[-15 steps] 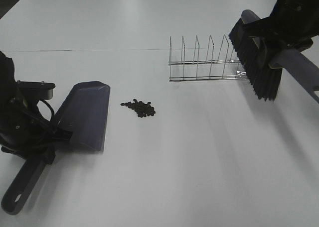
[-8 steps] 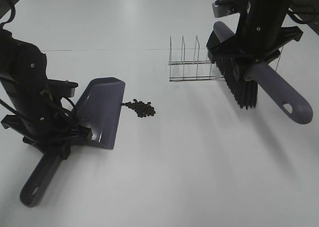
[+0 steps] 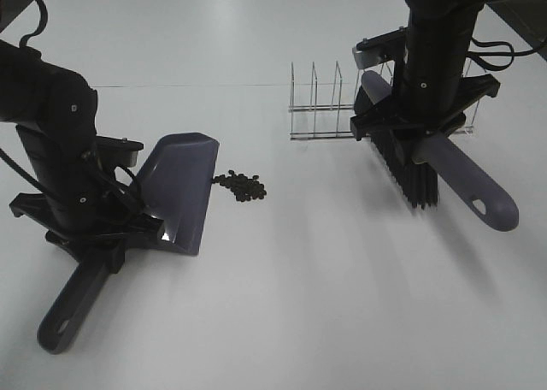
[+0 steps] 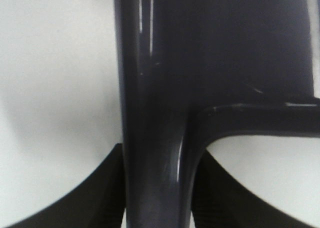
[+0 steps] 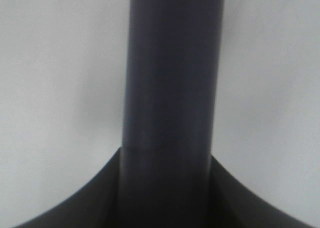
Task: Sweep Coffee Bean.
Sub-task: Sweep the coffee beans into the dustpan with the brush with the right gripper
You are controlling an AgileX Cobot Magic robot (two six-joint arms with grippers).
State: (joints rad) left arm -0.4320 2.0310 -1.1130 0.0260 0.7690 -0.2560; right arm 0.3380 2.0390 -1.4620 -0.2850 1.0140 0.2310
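Purple-grey plastic all over this one: we've got a dustpan (image 3: 181, 189) on the left and a brush (image 3: 444, 163) on the right, both the same colour. Our left gripper (image 3: 96, 246) is clamped on the dustpan's handle, close to where it meets the pan. In the left wrist view the handle runs right between the two dark fingers (image 4: 95, 200) with no gap we can see.

The pan lies on the white table (image 3: 299, 313) with its open lip facing the coffee beans (image 3: 241, 186). Those beans sit in a small dark cluster on the table just right of that lip. The nearest ones look like they might touch it, but we can't say for sure.

Our right gripper (image 3: 420, 133) has its jaws closed around the brush's handle, which fills the space between the fingers in the right wrist view. The brush hangs with its black bristles (image 3: 417, 183) pointing down, well apart from the beans and off to their right. We can't tell whether the tips touch the table. Behind the brush stands a wire rack (image 3: 329, 112), partly hidden by the arm.
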